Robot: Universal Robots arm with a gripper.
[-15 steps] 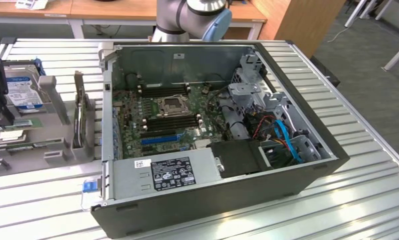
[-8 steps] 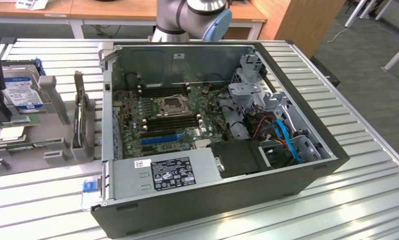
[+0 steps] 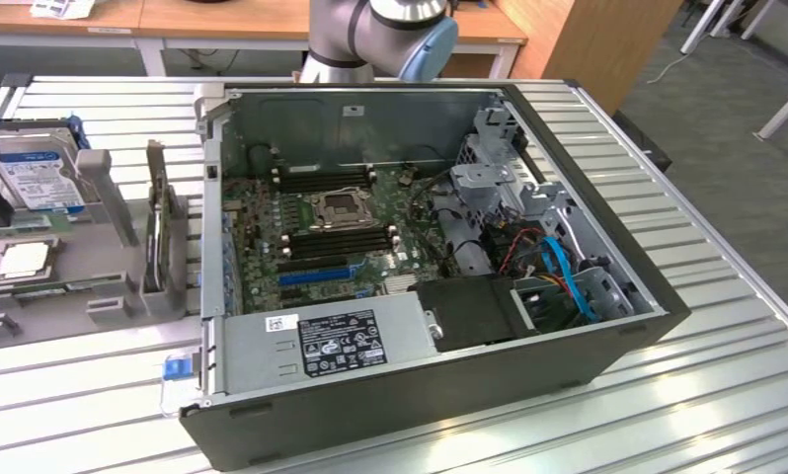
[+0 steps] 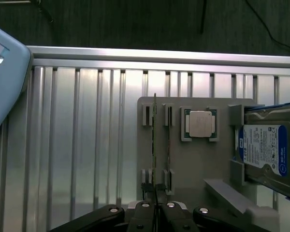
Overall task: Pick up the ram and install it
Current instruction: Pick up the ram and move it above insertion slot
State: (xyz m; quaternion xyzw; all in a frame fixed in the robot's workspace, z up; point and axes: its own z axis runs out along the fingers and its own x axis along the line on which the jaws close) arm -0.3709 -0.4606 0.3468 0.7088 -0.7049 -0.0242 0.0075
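Clamped the ram (image 4: 154,145) by its middle, well above the tray (image 4: 193,164).

Pinched gripper (image 4: 155,210) jaws together on the thin stick, seen edge-on and running straight out over the tray's upright slots. Looked lifted off, though could not tell for sure. Passed over a second card (image 4: 169,137) just beside, then the CPU (image 4: 200,124), then the drive (image 4: 268,150). Showed, in the exterior view, the open case (image 3: 605,326) to the right of the tray, black memory slots (image 3: 342,242) inside. Hung the arm (image 3: 381,25) behind the case, elbow bent. Best handled, by judgement, with the grip kept square and the stick plumb, clear of that neighbouring card: too thin a board to take any twist.
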